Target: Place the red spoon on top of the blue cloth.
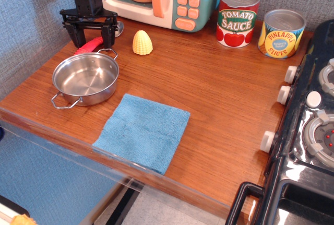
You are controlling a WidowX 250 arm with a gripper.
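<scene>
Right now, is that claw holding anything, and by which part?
Nothing yet. The open gripper straddles the spoon at its red handle, fingers either side, not closed.

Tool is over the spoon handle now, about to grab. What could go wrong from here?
1. The open tool straddles the red spoon right behind the steel pot; a finger may catch the pot's handle on closing.
2. Carrying the spoon to the blue cloth means passing the pot; a low lift could clip its rim.
3. The cloth lies at the table edge, so an overshoot could drop the spoon.
</scene>
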